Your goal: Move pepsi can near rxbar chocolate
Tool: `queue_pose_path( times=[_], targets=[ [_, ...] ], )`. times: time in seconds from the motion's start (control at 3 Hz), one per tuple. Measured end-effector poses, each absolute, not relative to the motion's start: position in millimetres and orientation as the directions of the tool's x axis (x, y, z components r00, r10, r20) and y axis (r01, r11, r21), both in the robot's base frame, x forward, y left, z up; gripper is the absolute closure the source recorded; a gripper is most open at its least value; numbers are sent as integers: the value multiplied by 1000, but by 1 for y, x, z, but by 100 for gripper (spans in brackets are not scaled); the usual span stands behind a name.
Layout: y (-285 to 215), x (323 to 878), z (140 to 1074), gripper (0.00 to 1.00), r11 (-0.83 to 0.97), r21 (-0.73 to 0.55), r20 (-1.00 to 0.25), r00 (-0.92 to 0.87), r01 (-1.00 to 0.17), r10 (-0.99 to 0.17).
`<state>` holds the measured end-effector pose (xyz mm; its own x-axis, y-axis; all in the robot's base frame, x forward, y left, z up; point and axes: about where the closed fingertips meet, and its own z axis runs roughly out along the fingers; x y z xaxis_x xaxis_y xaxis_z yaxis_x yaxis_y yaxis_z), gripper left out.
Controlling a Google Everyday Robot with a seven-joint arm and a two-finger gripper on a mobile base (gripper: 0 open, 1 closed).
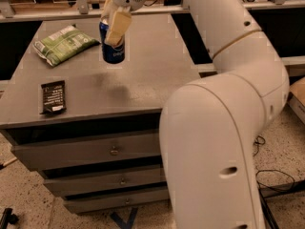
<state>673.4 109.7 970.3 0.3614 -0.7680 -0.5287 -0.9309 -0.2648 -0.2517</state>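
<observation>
The pepsi can (113,51) is dark blue and upright, held above the grey cabinet top (152,66) near its back middle. My gripper (112,23) comes down from the top of the view and is shut on the can's upper part, with one tan finger (118,27) across its front. The rxbar chocolate (53,97), a flat black bar with white lettering, lies near the front left edge of the top, well to the left and in front of the can.
A green crinkled bag (64,44) lies at the back left, just left of the can. The cabinet has several drawers below. My large white arm (224,128) fills the right side. Cables lie on the floor at right.
</observation>
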Motion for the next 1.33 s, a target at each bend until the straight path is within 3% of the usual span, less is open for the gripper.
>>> queue_pose_path(
  times=[1.33],
  targets=[
    [204, 658, 927, 100, -433, -191, -550, 461, -881, -696]
  ],
)
